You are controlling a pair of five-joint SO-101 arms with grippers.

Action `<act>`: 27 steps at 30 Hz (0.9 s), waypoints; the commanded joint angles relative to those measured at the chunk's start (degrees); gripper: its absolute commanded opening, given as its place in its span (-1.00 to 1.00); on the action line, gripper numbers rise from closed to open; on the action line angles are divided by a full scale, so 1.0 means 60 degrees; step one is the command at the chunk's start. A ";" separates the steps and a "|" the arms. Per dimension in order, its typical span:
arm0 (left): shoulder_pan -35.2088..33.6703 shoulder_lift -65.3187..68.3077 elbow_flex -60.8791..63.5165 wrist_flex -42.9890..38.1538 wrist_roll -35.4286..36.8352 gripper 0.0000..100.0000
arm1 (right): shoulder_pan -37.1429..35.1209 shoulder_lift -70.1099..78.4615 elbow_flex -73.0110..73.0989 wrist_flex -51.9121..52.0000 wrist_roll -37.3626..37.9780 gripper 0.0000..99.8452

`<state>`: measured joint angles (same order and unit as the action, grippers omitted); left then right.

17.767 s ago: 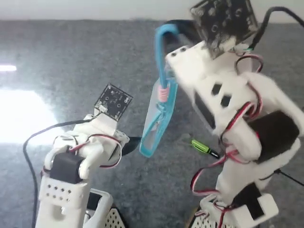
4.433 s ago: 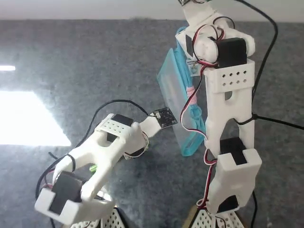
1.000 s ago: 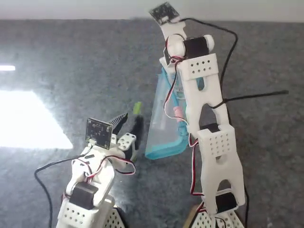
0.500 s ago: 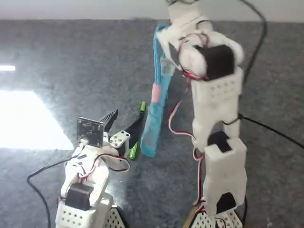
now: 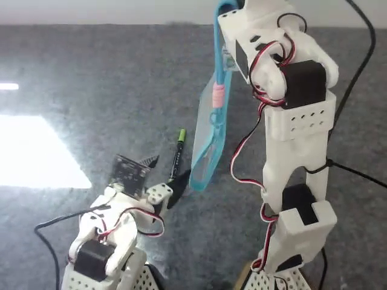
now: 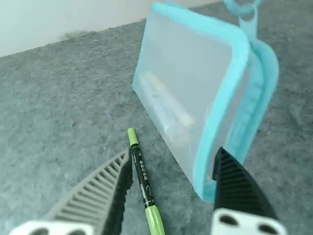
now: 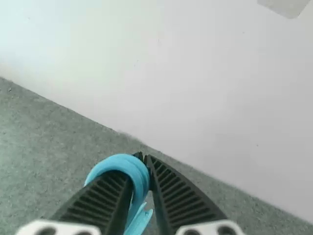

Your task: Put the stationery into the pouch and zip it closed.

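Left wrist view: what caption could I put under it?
The open left gripper hovers over a green pen lying on the grey table beside the blue pouch.

Blue-edged clear pouch hangs upright — green pen beside.

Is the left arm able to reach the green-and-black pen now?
Probably yes: the green-and-black pen lies uncovered within the open left pincer, beside the clear blue-edged pouch.

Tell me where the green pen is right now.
In the high view the green pen lies on the table between the open fingers of the left gripper, just left of the pouch hanging from the right gripper.
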<state>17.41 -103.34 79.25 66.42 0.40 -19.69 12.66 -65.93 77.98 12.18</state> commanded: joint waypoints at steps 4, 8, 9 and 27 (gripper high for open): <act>0.1289 -0.0190 0.1033 -0.0835 -0.0996 -0.65 | -0.0154 -0.0681 -0.0205 -0.0505 -0.0147 -0.99; 0.0908 -0.0190 0.1810 -0.1978 -0.1026 -0.65 | -0.0476 -0.0681 -0.0601 -0.0418 -0.0147 -0.99; 0.0821 -0.0190 0.1883 -0.2154 -0.0982 -0.63 | -0.0579 -0.0681 -0.0718 -0.0374 -0.0147 -0.99; -0.0176 -0.0190 0.1810 -0.2198 -0.0337 -0.45 | -0.0857 -0.0886 -0.0967 -0.0168 -0.0132 -0.99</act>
<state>18.29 -103.34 95.16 50.86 -2.59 -24.53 11.69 -69.36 76.40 12.18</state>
